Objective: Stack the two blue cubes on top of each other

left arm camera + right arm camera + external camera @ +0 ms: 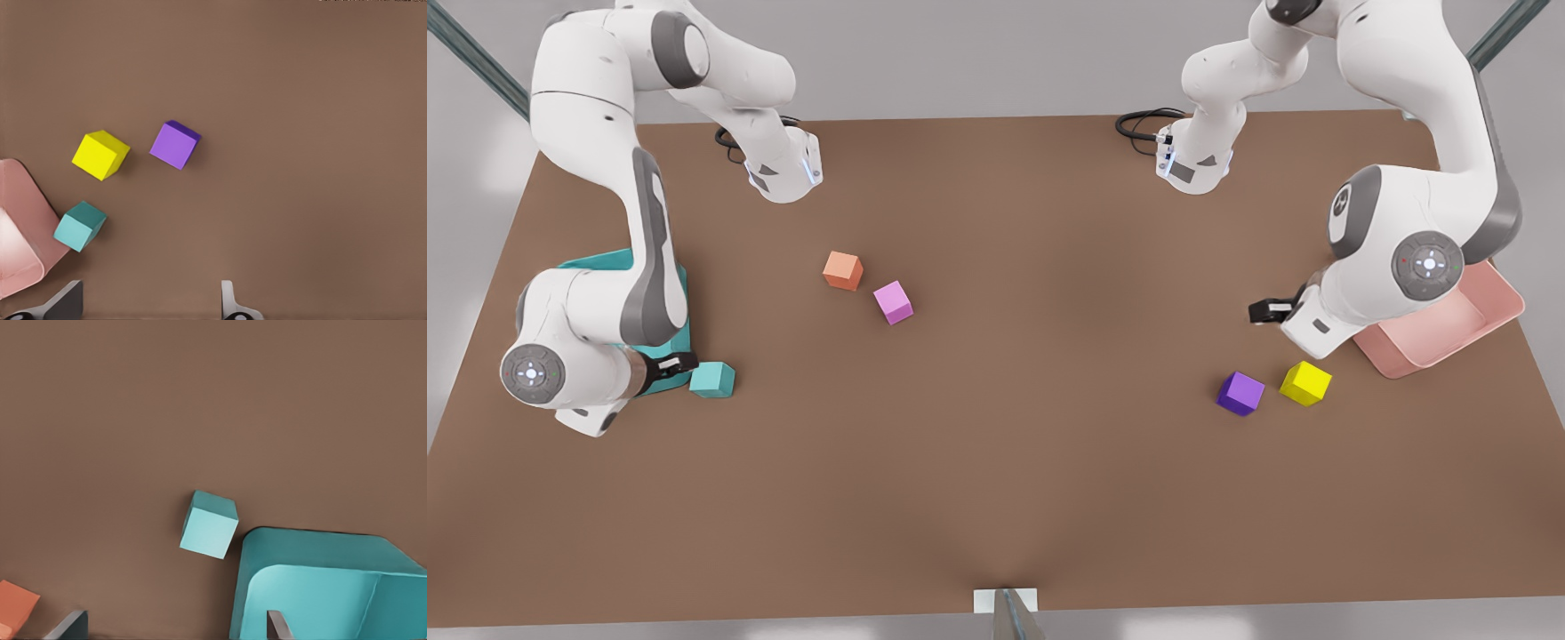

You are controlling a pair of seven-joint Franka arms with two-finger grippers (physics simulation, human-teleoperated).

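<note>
**Right arm (front view's left).** The right gripper (pixel 685 363) is held low over the brown table top (pixel 996 498), with its fingers (pixel 72 623) spread apart and nothing between them. The first small plain teal cube (pixel 712 380) rests on the table just beside the fingertips, at about 3 o'clock from them. It lies at about 4 o'clock from the large teal open bin (pixel 596 260). This posture is judged to be a pre-grasp alignment.

**Centre.** A small orange cube (pixel 842 270) and a small pink cube (pixel 893 302) lie close together, the pink one at 4 o'clock from the orange. Both are distractors and are left untouched.

**Left arm (front view's right).** The left gripper (pixel 1263 311) is held above the table, its fingers (pixel 230 303) likewise released and empty. A small purple cube (pixel 1240 393) lies at 9 o'clock from a small yellow cube (pixel 1305 383). In the left wrist view, the second small plain teal cube (pixel 80 227) is seen close against the wall of the pink open bin (pixel 1485 311), near the yellow cube.

The two teal cubes are well apart, so no stacking is yet done. The bin wall is judged to restrict finger access there.
</note>
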